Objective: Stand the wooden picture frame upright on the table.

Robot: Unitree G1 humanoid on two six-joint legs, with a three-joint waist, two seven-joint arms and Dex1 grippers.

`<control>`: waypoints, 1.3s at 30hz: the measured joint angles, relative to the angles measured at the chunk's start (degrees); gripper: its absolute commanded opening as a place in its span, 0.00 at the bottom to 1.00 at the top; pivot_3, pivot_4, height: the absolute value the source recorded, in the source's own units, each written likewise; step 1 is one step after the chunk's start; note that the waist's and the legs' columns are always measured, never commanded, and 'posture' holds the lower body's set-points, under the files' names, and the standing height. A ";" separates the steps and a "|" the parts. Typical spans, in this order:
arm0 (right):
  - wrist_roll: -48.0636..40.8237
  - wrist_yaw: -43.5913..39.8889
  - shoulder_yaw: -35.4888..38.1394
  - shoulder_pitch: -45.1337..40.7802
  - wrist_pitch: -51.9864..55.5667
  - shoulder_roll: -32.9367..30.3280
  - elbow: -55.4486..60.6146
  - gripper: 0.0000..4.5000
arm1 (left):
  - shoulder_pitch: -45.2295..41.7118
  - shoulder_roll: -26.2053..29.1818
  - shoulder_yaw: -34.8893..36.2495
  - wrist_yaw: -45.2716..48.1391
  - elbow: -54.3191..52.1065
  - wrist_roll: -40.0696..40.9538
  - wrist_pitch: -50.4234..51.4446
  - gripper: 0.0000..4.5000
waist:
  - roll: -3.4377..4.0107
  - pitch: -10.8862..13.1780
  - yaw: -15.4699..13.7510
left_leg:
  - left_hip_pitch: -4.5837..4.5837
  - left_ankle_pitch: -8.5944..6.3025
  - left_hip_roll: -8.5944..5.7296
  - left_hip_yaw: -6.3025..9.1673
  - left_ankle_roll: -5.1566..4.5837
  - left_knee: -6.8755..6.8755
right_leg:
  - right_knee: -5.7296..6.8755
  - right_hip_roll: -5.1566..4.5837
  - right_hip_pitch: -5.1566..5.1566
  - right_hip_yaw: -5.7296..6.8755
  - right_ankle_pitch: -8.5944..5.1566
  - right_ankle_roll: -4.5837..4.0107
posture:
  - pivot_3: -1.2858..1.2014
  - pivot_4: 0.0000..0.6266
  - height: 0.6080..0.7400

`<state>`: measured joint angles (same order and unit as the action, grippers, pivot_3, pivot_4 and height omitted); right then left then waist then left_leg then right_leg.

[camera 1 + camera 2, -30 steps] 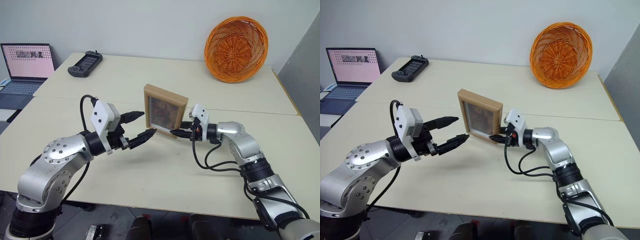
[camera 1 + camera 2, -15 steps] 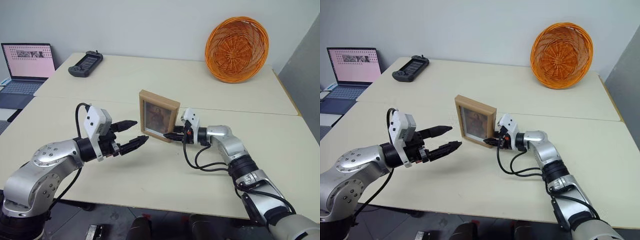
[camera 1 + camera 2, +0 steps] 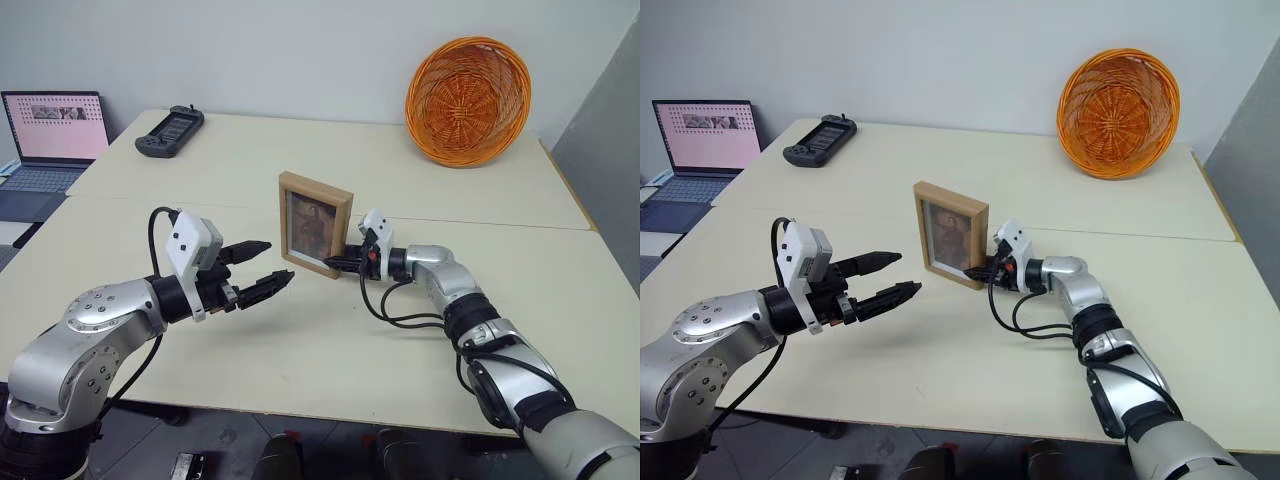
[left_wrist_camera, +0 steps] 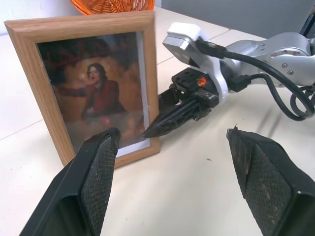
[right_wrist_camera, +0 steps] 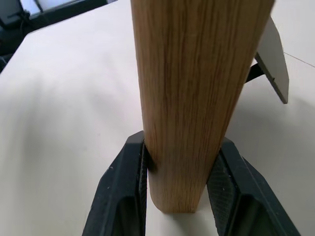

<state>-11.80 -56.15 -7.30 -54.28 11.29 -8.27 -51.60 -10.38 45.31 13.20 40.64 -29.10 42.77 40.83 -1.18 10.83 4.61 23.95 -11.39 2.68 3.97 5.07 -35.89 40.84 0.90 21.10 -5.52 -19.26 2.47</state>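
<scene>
My left claw spread wide, empty, hovering just short of frame front. Frame upright on tabletop, near seam, picture facing me. My right claw pinching frame's lower side edge, one finger on front, one on back. Stand flap sticking out behind. I judge frame light, stiff, wood not slippery; glass front fragile, top-heavy on narrow foot, tips easily. Best hold: wood edge low down, not glass. Basket far back.

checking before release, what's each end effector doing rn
Left end effector: open, holding nothing.
Right end effector: shut on the wooden picture frame, at its side edge.
</scene>
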 measured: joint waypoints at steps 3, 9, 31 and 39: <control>-0.69 0.36 1.83 -0.86 1.02 0.16 -2.13 0.29 | -0.12 0.00 0.00 0.01 0.01 -0.04 0.00 0.83 | 0.00 0.00 -0.03 | 0.01 0.00 -0.01 0.00 0.00 0.00 | -0.01 -0.01 0.00 0.00 0.00 0.00 | 0.52 0.24 1.00; -0.69 0.35 2.18 -0.86 1.67 0.16 -2.07 0.29 | -1.15 0.00 -0.03 0.04 0.02 -0.07 0.01 0.83 | 0.00 0.00 -0.04 | 0.01 0.00 -0.01 0.00 0.00 0.01 | -0.01 -0.01 0.00 0.00 0.00 0.01 | 0.52 0.24 1.00; 1.31 1.48 3.75 -0.16 5.17 -0.38 -3.08 0.87 | -1.86 -0.09 -0.53 -0.02 0.09 -0.16 0.18 0.83 | -0.01 0.00 0.11 | 0.06 0.00 0.00 -0.06 0.00 0.17 | -0.08 0.00 0.12 -0.03 -0.02 -0.02 | 0.52 0.24 1.00; 1.54 0.59 3.68 2.71 7.24 -2.63 2.48 0.87 | -2.56 -0.07 -0.58 0.14 0.71 -0.97 0.09 0.83 | -0.01 0.00 -0.01 | 0.09 0.00 -0.01 -0.05 0.00 0.18 | -0.13 -0.01 0.12 -0.04 -0.02 -0.02 | 0.52 0.24 1.00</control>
<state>-10.25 -55.56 -3.62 -51.57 18.53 -10.90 -49.12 -12.94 45.24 12.62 40.78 -28.39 41.79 40.92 -1.19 10.84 4.60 24.04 -11.39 2.67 3.92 5.07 -35.71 40.71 0.89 21.22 -5.55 -19.28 2.45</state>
